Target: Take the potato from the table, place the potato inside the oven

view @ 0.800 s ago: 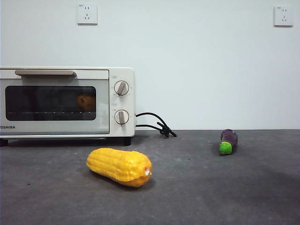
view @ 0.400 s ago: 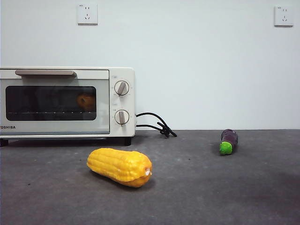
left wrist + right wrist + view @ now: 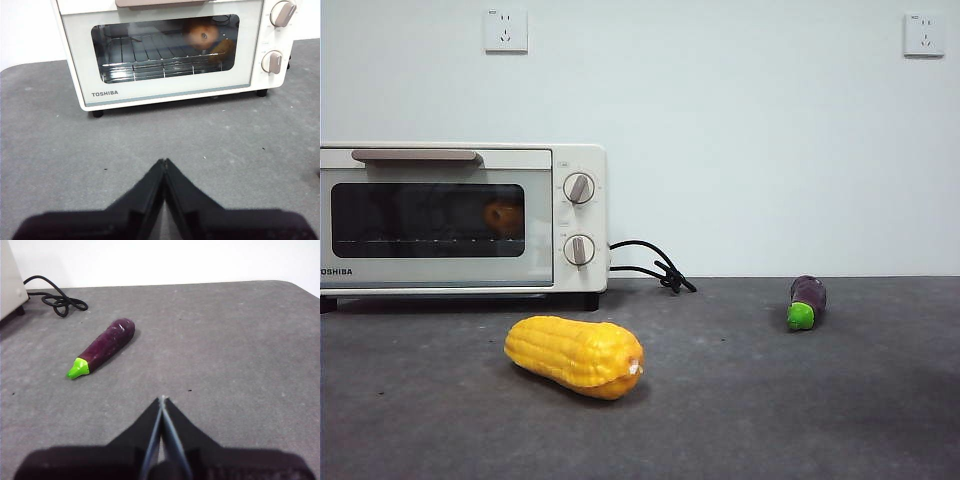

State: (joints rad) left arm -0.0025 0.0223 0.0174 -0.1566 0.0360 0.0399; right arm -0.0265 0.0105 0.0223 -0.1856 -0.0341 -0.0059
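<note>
Nothing shifts since a second ago: potato [image 3: 203, 34] sits inside oven [image 3: 545, 265], door closed. Left pincer [image 3: 164, 162], right pincer [image 3: 162, 399] both closed, empty. Task looks complete.

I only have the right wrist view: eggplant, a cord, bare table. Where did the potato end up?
Observer: The potato sits inside the oven, behind the closed glass door, on the rack's knob side.
Operator: Is the left gripper holding anything?
Observer: No. The left gripper is shut and empty, above the table in front of the oven.
Operator: Anything else on the table I can't see?
Observer: A corn cob lies in front of the oven, well apart from the eggplant.
</note>
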